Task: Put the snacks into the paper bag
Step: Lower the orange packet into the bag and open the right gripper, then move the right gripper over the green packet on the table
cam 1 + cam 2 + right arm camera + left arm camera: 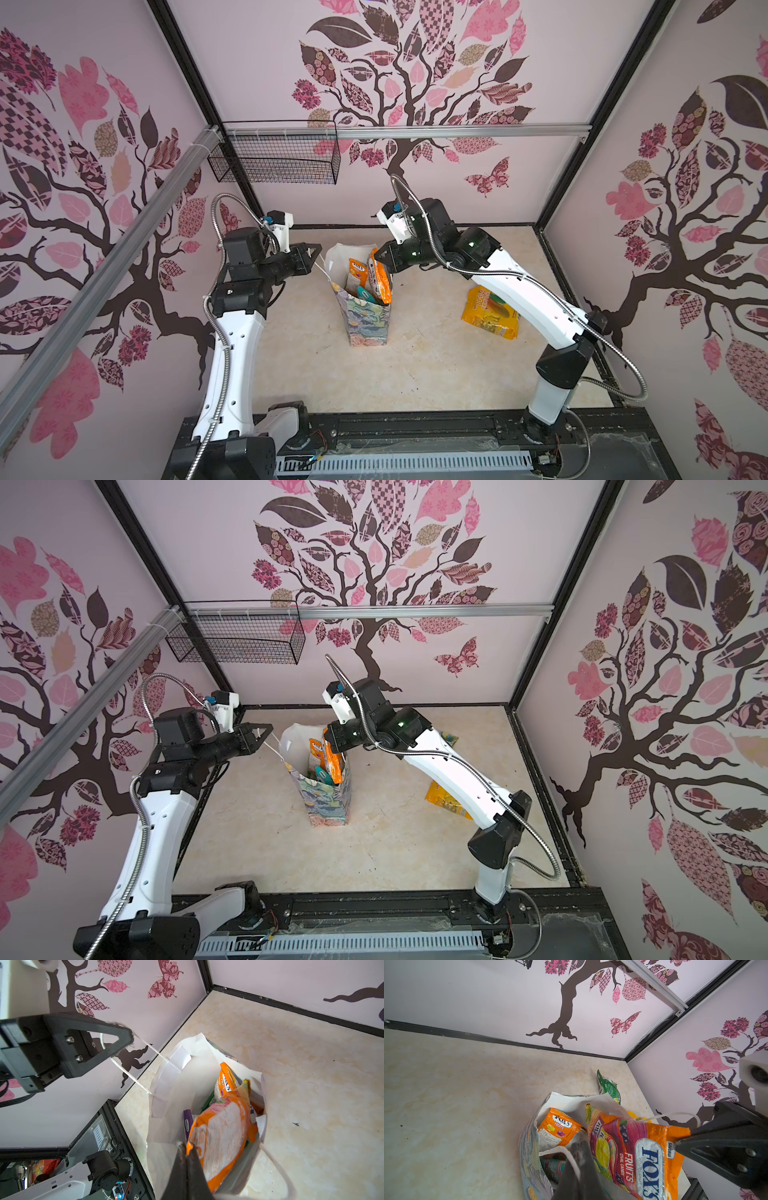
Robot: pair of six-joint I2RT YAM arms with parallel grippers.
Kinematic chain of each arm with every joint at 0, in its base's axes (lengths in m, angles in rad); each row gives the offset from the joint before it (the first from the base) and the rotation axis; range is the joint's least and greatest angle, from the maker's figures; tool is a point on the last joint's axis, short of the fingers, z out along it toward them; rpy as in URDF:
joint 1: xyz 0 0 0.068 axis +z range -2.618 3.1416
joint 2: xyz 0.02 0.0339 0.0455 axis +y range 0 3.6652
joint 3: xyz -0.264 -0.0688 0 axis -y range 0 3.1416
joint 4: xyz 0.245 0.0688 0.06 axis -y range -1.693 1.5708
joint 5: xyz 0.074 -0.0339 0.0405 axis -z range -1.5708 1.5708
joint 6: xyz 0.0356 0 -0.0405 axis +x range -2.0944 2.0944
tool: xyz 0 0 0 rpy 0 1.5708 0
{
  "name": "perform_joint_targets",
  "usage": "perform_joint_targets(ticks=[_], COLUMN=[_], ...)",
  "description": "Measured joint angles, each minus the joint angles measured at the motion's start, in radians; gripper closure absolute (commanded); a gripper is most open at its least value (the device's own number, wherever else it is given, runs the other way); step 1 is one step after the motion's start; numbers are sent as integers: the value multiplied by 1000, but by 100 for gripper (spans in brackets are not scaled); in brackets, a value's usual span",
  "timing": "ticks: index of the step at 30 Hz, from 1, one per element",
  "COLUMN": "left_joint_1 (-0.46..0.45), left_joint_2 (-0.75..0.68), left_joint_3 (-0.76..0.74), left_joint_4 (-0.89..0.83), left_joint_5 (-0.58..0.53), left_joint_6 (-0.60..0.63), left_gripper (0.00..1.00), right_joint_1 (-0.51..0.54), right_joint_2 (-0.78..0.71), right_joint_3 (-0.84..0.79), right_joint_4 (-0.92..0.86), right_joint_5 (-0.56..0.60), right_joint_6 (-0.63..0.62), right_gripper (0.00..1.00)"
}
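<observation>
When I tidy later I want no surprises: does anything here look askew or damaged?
The paper bag looks off: its rim is crumpled and bent outward where the left gripper holds the cord handle taut. The orange packet in the right gripper sticks up above the rim. A yellow packet lies on the table.

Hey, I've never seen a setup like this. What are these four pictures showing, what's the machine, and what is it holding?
It is a robot with two arms mounted at the near edge of the table, each ending in a two-fingered gripper. Two pictures look down from overhead; the other two come from a camera on each wrist. A flowery paper bag stands on the table, with several snack packets inside. The left gripper is shut on the bag's white cord handle. The right gripper is shut on an orange packet standing in the bag's mouth. A yellow packet and a green packet sit on the table outside the bag.
</observation>
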Motion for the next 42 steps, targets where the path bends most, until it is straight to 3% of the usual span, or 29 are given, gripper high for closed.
perform_joint_targets(ticks=[4,21,32,42], left_joint_1=[0,0,0,0], left_joint_2=[0,-3,-4,-4], left_joint_3=[0,0,0,-8], left_joint_4=[0,-6,-3,16], left_joint_5=[0,0,8,16], left_joint_6=[2,2,0,-6], left_gripper=[100,100,100,100], right_joint_1=[0,1,1,1], right_joint_2=[16,15,-266,-411], right_joint_3=[25,111,-305,-542], right_joint_4=[-7,-15,137,343], right_joint_5=[12,21,153,158], right_joint_6=[-4,-34,-76,-92], right_gripper=[86,66,48,43])
